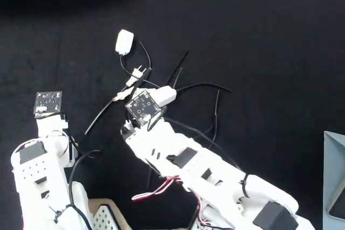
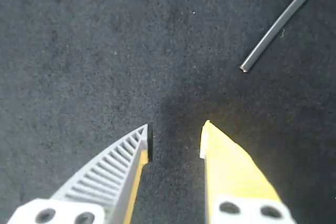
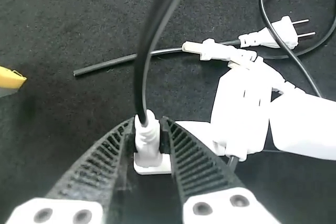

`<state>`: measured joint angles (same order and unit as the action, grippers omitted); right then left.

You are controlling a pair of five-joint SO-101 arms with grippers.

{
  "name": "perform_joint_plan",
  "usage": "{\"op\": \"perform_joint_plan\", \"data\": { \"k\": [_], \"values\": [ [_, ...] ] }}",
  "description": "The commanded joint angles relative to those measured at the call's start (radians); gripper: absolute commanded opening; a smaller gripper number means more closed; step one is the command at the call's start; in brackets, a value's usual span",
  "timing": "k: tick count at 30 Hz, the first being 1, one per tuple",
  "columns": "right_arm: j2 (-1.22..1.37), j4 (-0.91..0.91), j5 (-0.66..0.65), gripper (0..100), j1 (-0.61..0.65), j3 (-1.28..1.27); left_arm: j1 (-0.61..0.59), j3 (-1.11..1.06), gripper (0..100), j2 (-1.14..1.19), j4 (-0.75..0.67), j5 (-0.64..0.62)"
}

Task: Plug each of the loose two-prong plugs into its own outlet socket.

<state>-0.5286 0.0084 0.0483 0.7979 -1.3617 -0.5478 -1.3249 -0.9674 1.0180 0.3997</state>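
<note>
My right gripper (image 3: pixel 148 124) clamps the white plug (image 3: pixel 148 148) just beside the socket block (image 3: pixel 247 114); I should line the prongs straight before pushing. My left gripper (image 2: pixel 175 132) hangs, jaws apart.

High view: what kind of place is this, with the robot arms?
Probably a robotics lab bench: two white arms over a black table, with loose plugs and cables strewn between them.

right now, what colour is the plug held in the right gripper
White plug on a black cord, clearest in the right wrist view.
</note>
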Motion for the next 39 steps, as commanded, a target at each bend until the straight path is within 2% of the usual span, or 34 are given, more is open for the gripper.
{"op": "perform_joint_plan", "data": {
  "k": [1,13,21,27,33,39],
  "values": [
    [0.001,-0.020,-0.006,1.1,-0.020,0.007,0.013,0.005,17,-0.005,-0.014,0.002],
    [0.005,-0.020,-0.006,1.1,-0.015,0.005,0.013,0.004,17,-0.005,-0.014,0.002],
    [0.159,-0.021,-0.006,1.1,-0.020,0.093,0.013,0.004,17,-0.005,-0.014,0.002],
    [0.127,-0.014,-0.006,1.1,-0.020,0.071,0.012,0.004,17,-0.005,-0.014,0.002],
    [0.097,-0.009,-0.101,1.1,-0.002,0.041,0.012,0.002,17,-0.005,-0.014,0.002],
    [0.133,0.190,-0.161,1.1,0.012,0.122,0.012,0.002,17,-0.005,-0.014,0.002]
  ]
}}
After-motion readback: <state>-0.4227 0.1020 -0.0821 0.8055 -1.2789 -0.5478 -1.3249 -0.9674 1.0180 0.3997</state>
